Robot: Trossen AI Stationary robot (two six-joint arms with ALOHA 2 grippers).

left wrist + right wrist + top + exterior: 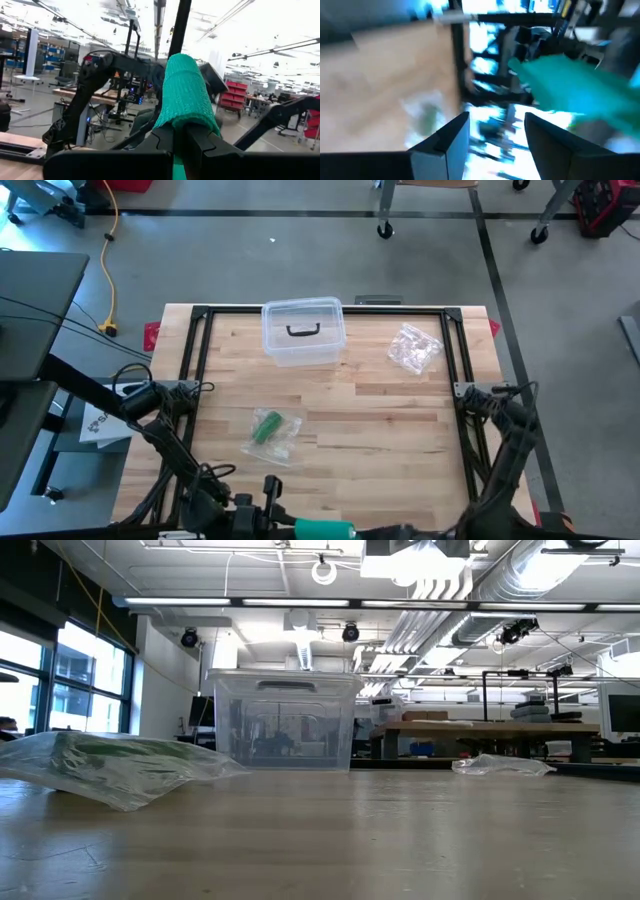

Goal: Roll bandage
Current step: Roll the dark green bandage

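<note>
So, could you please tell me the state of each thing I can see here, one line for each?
Green bandage: held in the left gripper, at the table's near edge.
Left gripper: shut on the bandage.
Right gripper: open, holding nothing.
Clear plastic box: lid on, upright.
Bag with green contents: lying flat on the table.
Crumpled clear bag: lying loose, right of the box.

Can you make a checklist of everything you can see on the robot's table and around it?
Surface: wooden table, black frame at its edges.
Job's things: green bandage in the left gripper.
Clutter: clear lidded box; bag with a green item; crumpled clear bag.
Grippers: left shut on the bandage at the near edge; right gripper open, nothing between its fingers.
Cables: yellow cable on the floor.
Surroundings: workshop benches, red bins.
</note>
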